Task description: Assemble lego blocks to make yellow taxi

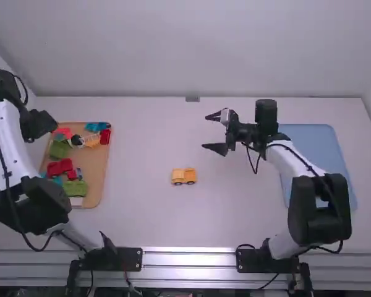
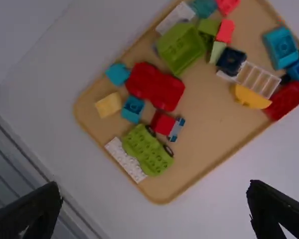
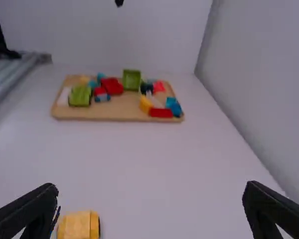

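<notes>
Over the far left corner of the wooden tray [image 1: 94, 192] is my left gripper [image 1: 41, 125]; in the left wrist view the same left gripper [image 2: 155, 188] is open, nothing between its fingers. A small yellow vehicle [image 1: 183, 176] with dark wheels stands on the table near the middle, and its yellow body [image 3: 78, 225] shows low in the right wrist view. Beyond the vehicle and to its right, my right gripper [image 1: 206, 131] points left, spread wide; the right gripper [image 3: 152, 186] holds nothing. Inside the tray are a yellow block [image 2: 108, 105] and a yellow rounded piece [image 2: 251, 97].
Also in the tray lie a green wheeled base [image 2: 148, 149], a large red piece [image 2: 154, 85], a green hollow block [image 2: 180, 47], a white ladder-like piece [image 2: 258, 78] and several blue and red bricks. A blue tray [image 1: 315, 148] lies at the right, partly under the right arm.
</notes>
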{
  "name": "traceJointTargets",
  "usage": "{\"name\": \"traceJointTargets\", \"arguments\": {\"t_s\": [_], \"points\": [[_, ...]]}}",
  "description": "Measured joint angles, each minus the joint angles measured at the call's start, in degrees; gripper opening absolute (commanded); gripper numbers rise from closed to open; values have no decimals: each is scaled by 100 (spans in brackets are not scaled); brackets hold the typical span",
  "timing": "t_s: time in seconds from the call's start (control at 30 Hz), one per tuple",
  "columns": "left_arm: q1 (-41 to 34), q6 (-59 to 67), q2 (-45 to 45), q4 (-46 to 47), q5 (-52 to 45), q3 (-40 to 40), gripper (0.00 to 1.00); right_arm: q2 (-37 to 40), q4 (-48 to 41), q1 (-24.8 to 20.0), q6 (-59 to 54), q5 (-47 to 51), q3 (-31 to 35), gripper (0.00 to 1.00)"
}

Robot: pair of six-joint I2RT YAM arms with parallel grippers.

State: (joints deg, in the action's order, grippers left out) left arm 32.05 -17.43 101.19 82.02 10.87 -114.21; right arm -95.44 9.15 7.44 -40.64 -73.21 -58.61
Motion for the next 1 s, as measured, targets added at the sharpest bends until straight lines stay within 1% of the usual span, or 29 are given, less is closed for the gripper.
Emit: {"name": "traceJointTargets", "arguments": {"t_s": [0.17,0.2,0.23,0.3,0.43,0.5,0.53,0.57,0.63,0.7,0.77,0.87,0.9,0.93,1.0], "points": [[181,22,0,-61,7,323,99,0,-7,164,420,-15,-125,99],[280,20,0,-85,4,492,99,0,-22,223,498,57,-127,98],[361,22,0,-83,4,603,99,-2,-31,249,525,101,-129,99],[592,28,0,-101,4,876,99,0,-31,302,595,212,-127,99],[1303,337,0,-579,-269,1506,99,-2,-28,330,664,420,-129,99],[1644,800,2,-990,-623,1845,99,0,-26,326,675,492,-129,99],[1871,1237,9,-1244,-872,2098,99,0,-26,326,682,527,-129,99],[1888,1292,9,-1263,-896,2124,99,-2,-26,326,691,529,-129,99],[2090,2079,17,-1602,-1189,2503,99,0,-28,326,684,562,-129,99],[2131,2684,26,-1945,-1279,2739,99,-2,-28,326,706,573,-129,99],[2129,3346,35,-2533,-1255,2990,99,-2,-33,326,715,590,-129,99],[2114,3891,35,-3364,-1169,3263,69,-2,-33,326,717,590,-127,99],[2114,4013,35,-3554,-1167,3342,65,0,-35,326,717,590,-129,99],[2116,4133,35,-3663,-1167,3394,67,0,-35,326,726,592,-129,99],[2114,4684,61,-3807,-1193,3556,89,0,-37,326,723,592,-129,99]]}}
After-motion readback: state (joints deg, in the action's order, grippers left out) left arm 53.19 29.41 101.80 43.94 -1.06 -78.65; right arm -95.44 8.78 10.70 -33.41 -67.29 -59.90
